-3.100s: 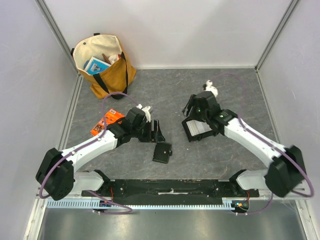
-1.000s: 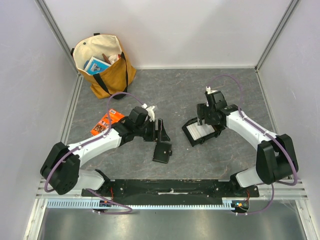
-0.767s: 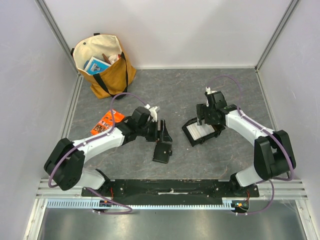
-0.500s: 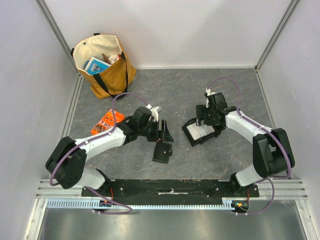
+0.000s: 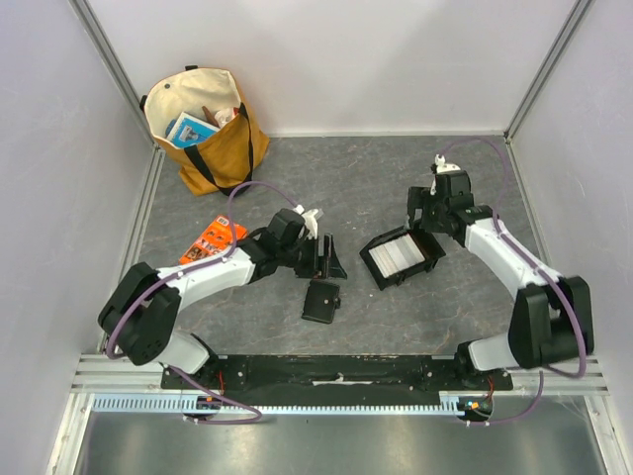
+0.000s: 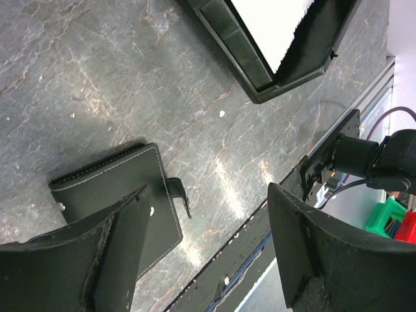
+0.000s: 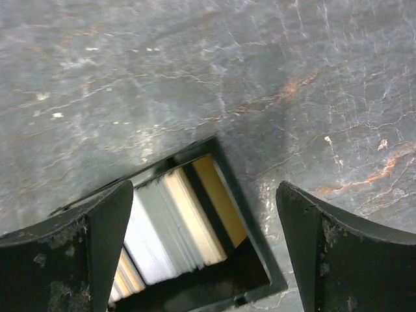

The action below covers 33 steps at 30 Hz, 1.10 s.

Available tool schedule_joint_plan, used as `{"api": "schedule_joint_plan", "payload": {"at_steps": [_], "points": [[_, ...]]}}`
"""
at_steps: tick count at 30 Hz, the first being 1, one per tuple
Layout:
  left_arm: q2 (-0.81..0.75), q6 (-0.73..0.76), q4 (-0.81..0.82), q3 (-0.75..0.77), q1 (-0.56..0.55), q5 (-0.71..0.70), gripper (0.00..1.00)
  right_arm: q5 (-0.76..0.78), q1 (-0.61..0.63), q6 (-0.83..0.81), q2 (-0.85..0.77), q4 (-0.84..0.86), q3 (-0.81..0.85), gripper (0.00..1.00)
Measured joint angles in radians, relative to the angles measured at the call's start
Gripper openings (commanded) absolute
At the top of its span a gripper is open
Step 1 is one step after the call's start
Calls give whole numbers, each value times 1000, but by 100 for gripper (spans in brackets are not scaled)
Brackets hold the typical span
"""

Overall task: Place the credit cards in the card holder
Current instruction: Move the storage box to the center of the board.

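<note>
Looking at the credit cards (image 7: 162,231) first: they're all sitting as a stack in the black tray (image 6: 224,36), mostly whitish ones plus a tan one on the edge of the pile. The stack is too blurry for me to count them.

The card holder (image 6: 114,195) lies flat on the table (image 5: 346,178), well apart from the tray, closer to the arm bases. It looks folded shut to me, with the snap tab sticking out loose. I can't see any card poking out of it, so I'd call it 0 cards delivered so far.

Now the 2 arms. The left gripper (image 6: 208,195) hangs just beside the card holder, fingers spread wide and nothing between them. The right gripper (image 7: 205,188) hovers over the far end of the tray, also spread wide and empty, not touching the cards as far as I can tell.

So my read is that basically the whole job is left: the holder has to be opened and kept open, then each card lifted out of the tray and slid into a slot.

Off to the side there's an orange packet (image 5: 211,242) and a tote bag (image 5: 213,148) in the far left corner, neither involved
</note>
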Motion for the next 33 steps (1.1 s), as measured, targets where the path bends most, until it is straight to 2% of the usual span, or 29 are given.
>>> {"api": "schedule_joint_plan", "payload": {"at_steps": [5, 9, 19, 33], "points": [[58, -12, 43, 34, -1, 2, 78, -43, -36, 14, 156, 25, 38, 98], [114, -42, 108, 42, -4, 5, 78, -93, -36, 30, 193, 41, 43, 98], [218, -114, 229, 43, -13, 46, 77, -208, -36, 87, 150, 71, -34, 98], [304, -220, 357, 43, -68, 63, 75, -270, -35, 210, 23, 77, -153, 98]]}}
